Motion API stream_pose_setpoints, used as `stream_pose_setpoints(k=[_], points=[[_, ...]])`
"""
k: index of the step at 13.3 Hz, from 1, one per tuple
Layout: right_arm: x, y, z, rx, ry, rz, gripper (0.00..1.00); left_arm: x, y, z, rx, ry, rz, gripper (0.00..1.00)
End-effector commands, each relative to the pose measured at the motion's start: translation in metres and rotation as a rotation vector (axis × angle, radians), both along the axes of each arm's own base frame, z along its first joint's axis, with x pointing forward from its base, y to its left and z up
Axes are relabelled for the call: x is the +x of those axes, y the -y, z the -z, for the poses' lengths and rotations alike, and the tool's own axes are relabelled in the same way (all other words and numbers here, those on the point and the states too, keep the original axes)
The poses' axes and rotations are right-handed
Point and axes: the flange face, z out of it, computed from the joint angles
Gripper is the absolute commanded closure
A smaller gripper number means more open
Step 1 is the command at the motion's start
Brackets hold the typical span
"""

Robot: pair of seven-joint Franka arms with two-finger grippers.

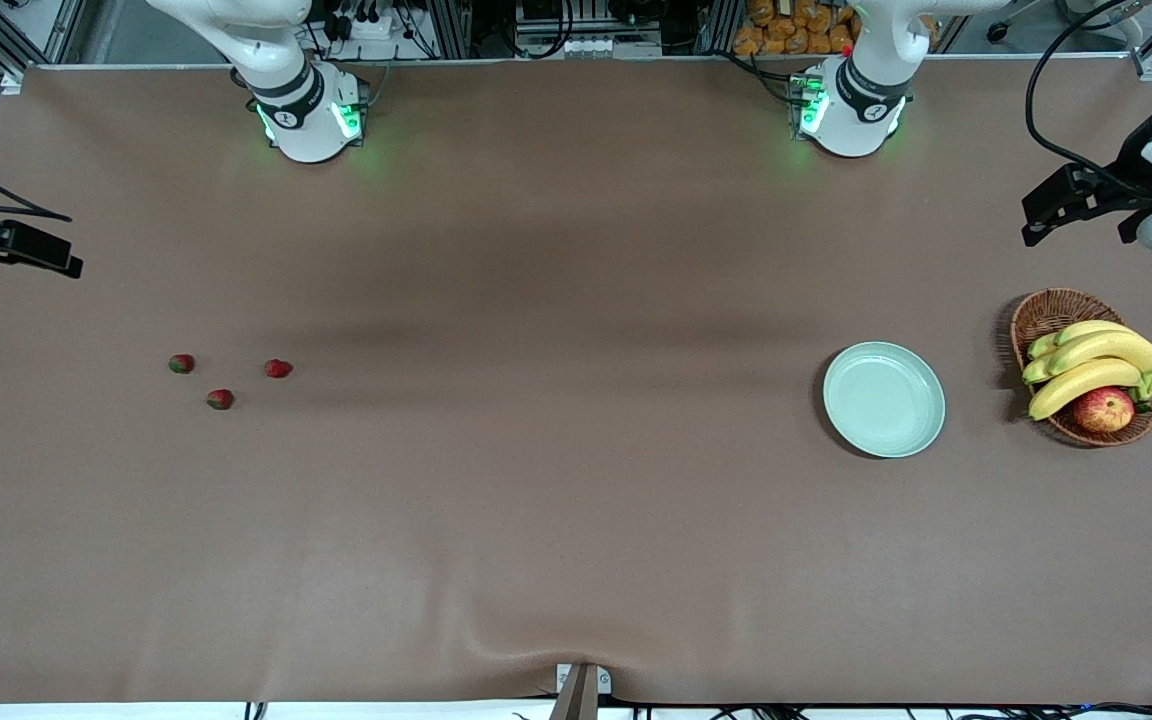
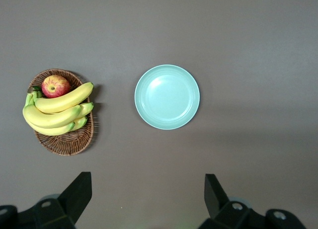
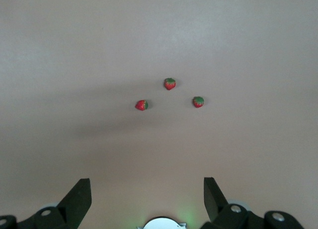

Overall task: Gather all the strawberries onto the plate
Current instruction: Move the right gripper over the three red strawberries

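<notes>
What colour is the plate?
Pale mint green, plain and glossy; the plate shows best in the left wrist view.

White rounded arms (image 1: 286, 75) on bases glowing green, black joint bands, black wedge fingers (image 2: 74, 194), trailing black cables (image 1: 1046, 90).

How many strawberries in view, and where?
3, all on the bare table at the right arm's end, none in the plate: one, one, and one nearest the front camera. None appears hidden.

Even overhead light, soft shadow bands across table (image 1: 576, 520), sharp focus.
</notes>
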Motion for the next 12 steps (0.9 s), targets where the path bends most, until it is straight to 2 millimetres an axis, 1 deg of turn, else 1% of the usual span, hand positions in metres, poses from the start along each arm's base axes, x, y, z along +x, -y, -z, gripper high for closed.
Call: stream_pose_setpoints(k=[1,3,5,6,7,9,10,11,12], points=[[-0.01,0.002,-0.023,-0.012,-0.005,0.005,0.0,-0.006,0.002,-0.004,-0.02,-0.016,0.007,0.0],[-0.015,0.004,-0.024,-0.01,-0.038,0.011,0.0,-0.005,0.003,-0.008,-0.023,-0.007,0.009,0.0],[-0.015,0.004,-0.024,-0.008,-0.038,0.01,0.0,0.004,0.005,-0.011,-0.029,0.003,0.011,0.0],[-0.013,0.003,-0.021,-0.007,-0.034,0.009,0.0,0.005,0.003,-0.009,-0.041,-0.002,0.005,0.0],[-0.007,0.003,-0.011,-0.005,-0.034,0.009,0.0,0.005,0.003,-0.008,-0.046,-0.006,0.006,0.0],[0.021,0.007,0.042,0.0,-0.021,0.009,0.0,0.005,0.005,-0.003,-0.048,-0.015,0.007,0.0],[0.039,0.009,0.08,0.006,-0.028,0.005,0.0,0.005,0.004,-0.003,-0.048,-0.017,0.005,0.0],[0.05,0.011,0.12,0.009,-0.025,0.002,0.0,0.005,0.005,-0.002,-0.055,-0.019,0.006,0.0],[0.059,0.013,0.164,0.012,-0.032,0.004,0.0,0.005,0.004,-0.002,-0.058,-0.019,0.004,0.0]])
